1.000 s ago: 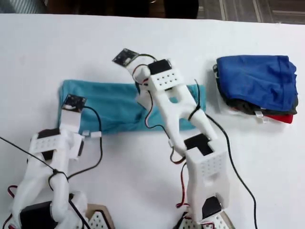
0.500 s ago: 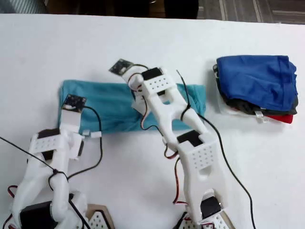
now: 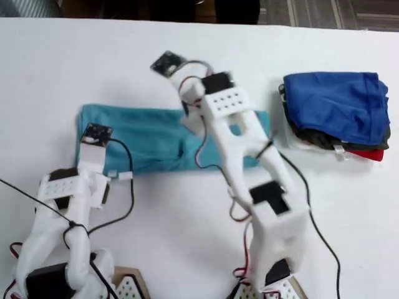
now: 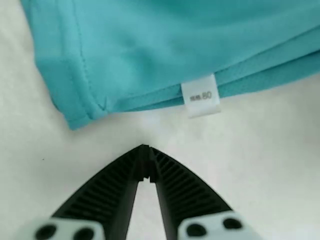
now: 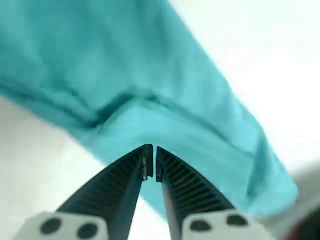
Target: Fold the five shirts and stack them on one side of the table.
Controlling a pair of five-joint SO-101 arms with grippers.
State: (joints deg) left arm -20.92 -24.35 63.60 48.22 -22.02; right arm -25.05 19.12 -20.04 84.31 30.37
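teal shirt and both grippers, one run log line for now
teal shirt: folded long, flat on table | left gripper: shut, over table beside shirt edge | right gripper: shut, over shirt | stack: blue on top

— What lies on the white table (image 3: 50, 68)?
— A teal shirt (image 3: 149, 137), folded into a long strip, flat near the middle. Its white tag (image 4: 200, 95) rests on the bare top.
— Anything else?
— A stack of folded shirts (image 3: 333, 118) near the strip's end, not touching it, blue on top.
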